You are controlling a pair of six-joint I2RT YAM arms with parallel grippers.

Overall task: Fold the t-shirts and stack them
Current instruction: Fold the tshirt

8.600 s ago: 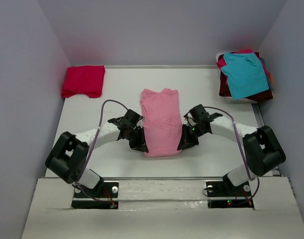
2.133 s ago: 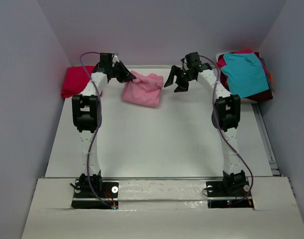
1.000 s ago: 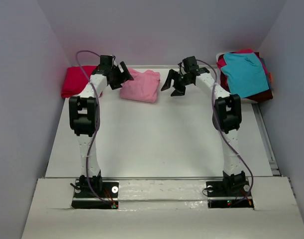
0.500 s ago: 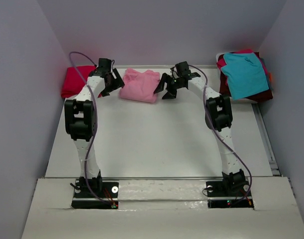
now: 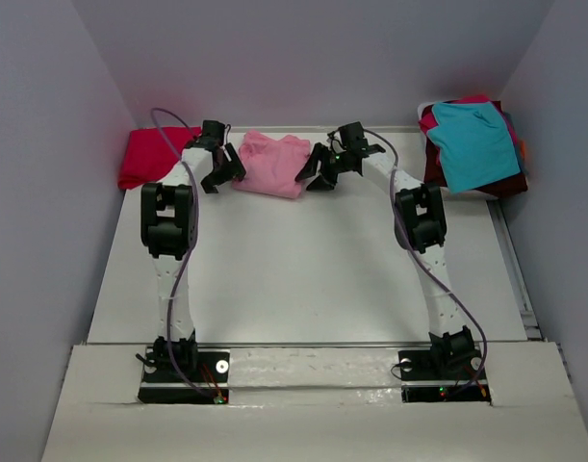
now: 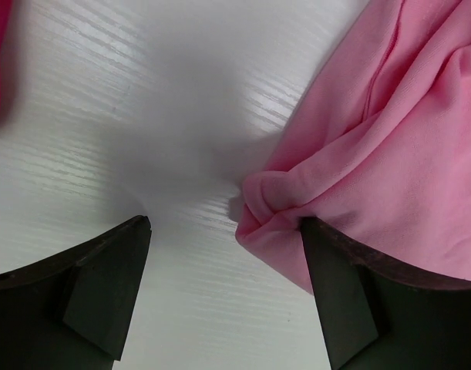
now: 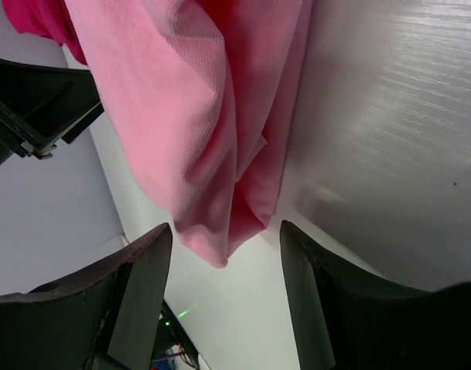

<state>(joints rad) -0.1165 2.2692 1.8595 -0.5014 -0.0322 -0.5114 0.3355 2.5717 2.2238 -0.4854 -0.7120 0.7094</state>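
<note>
Top external view puts the light pink cotton t-shirt (image 5: 271, 164), folded into a small soft bundle, at the far edge of the white counter (image 5: 294, 279), with both of your arms stretched out to it. The left tool (image 5: 219, 171) sits just beside the bundle's left end and the right tool (image 5: 316, 171) just beside its right end, so the shirt is bracketed rather than held. Left wrist view bears this out: the jaws stand wide apart over bare counter, and a rolled pink corner lies against the inner face of one jaw without being pinched. Right wrist view shows the other jaws parted too, with a drooping pink fold edge between them and no clamp on it. Neither tool carries anything.

That placement reads to me as a two-sided pickup. A limp bundle gripped at one end would likely unroll, so you want a hold at each end. The crimson red folded t-shirt (image 5: 159, 156) lies flat in the far left corner, near the left tool, and looks like the base of the stack. The teal t-shirt (image 5: 474, 142) lies spread over the maroon t-shirt (image 5: 434, 173) in the far right corner, both unfolded and probably next in line. Watch the loose corner by your left tool: it may slip out as you close.
</note>
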